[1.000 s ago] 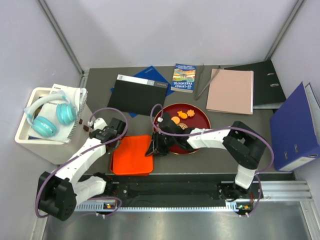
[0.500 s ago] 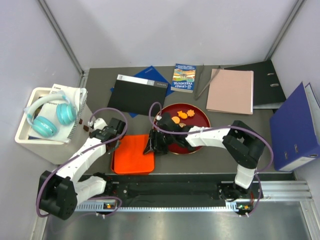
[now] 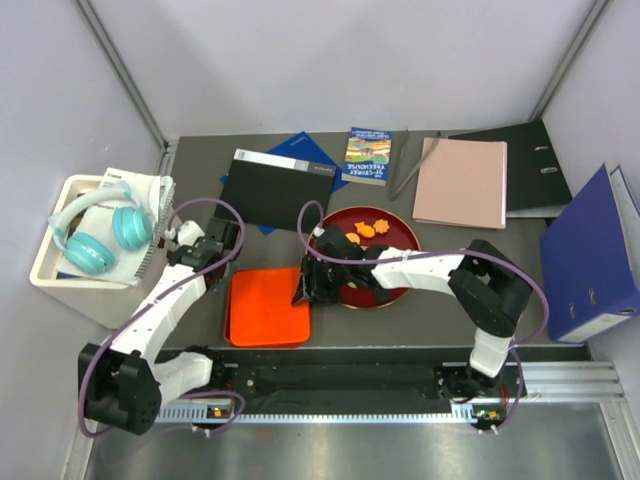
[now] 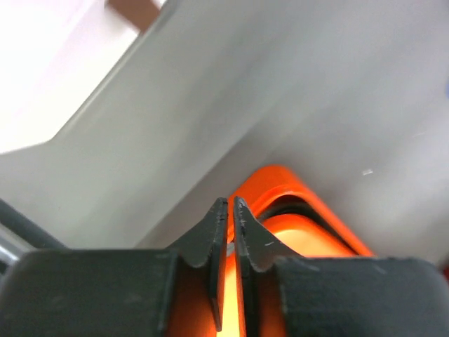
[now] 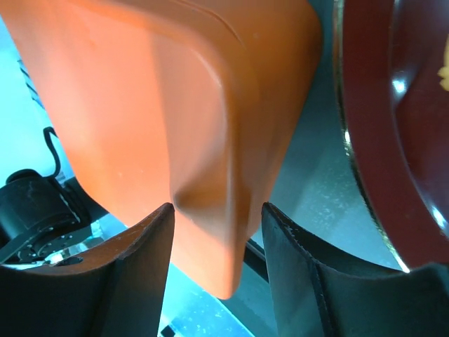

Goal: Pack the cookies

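Orange flower-shaped cookies (image 3: 365, 229) lie on a dark red round plate (image 3: 400, 240); other cookies are hidden by my right arm. A shallow orange box (image 3: 266, 307) sits left of the plate. My right gripper (image 3: 304, 288) is at the box's right edge. In the right wrist view it (image 5: 217, 210) is open, with one finger on each side of the box's corner (image 5: 203, 175), and the plate (image 5: 393, 140) is at the right. My left gripper (image 3: 218, 258) is above the box's far left corner. In the left wrist view it (image 4: 230, 203) is shut and empty, with the box (image 4: 295, 203) just beyond.
A white bin (image 3: 60, 270) with teal headphones (image 3: 95, 240) stands at the left. Behind the plate lie a black folder (image 3: 270, 188), a small book (image 3: 367, 155), a pink folder (image 3: 462, 182) and a black binder (image 3: 525, 165). A blue binder (image 3: 590, 255) stands at the right.
My left gripper has pulled back and up, off the orange box's left edge. My right gripper has shifted slightly left and up along the box's right edge.
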